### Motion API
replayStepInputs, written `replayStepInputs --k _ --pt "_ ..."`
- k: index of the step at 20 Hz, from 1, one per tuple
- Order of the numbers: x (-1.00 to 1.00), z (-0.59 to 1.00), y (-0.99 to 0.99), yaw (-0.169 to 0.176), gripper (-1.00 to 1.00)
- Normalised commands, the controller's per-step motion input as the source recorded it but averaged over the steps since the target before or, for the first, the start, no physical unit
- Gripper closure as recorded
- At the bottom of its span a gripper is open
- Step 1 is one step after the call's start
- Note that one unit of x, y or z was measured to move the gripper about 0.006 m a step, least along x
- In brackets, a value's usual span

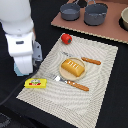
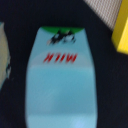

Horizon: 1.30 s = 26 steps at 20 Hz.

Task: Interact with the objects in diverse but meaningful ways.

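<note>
A white Franka Panda robot arm [image 1: 19, 37] stands over the exterior view's left edge of a dark tabletop [image 1: 107, 107], its end effector [image 1: 22, 69] lowered beside a woven beige placemat [image 1: 97, 90]; the jaws are open. The wrist view looks straight down on a pale blue-white milk carton [image 2: 60, 82] printed with red "MILK" lettering and a green band, lying on the dark surface under the arm. Far across the scene, a brown board [image 1: 112, 31] carries two grey pots [image 1: 95, 14], with part of a pale bowl [image 1: 124, 19] at the exterior view's right edge. Near the mat's centre, a golden-orange toy bread loaf [image 1: 73, 68] rests on a small round plate [image 1: 73, 61], flanked by an orange-handled fork [image 1: 91, 61] on its far side and an orange-handled knife [image 1: 75, 84] on its near side. A flat yellow packet with red print [image 1: 36, 83] lies at the mat's near left edge, just beside the arm, and shows at the edge of the wrist view too. A red round toy fruit [image 1: 66, 38] sits at the mat's far corner, well apart from the loaf
</note>
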Motion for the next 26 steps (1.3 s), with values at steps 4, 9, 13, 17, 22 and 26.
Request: replayStepInputs --k 4,9,13,17,22,26 --pt "-0.20 0.01 -0.18 -0.113 -1.00" --pt "0.12 0.00 -0.24 -0.065 -1.00" --pt "0.14 0.00 -0.02 -0.025 -1.00" --pt "0.00 -0.04 0.10 0.033 -1.00" --pt "-0.06 -0.19 0.00 0.031 -1.00" --pt "-0.22 -0.30 -0.05 0.043 -1.00"
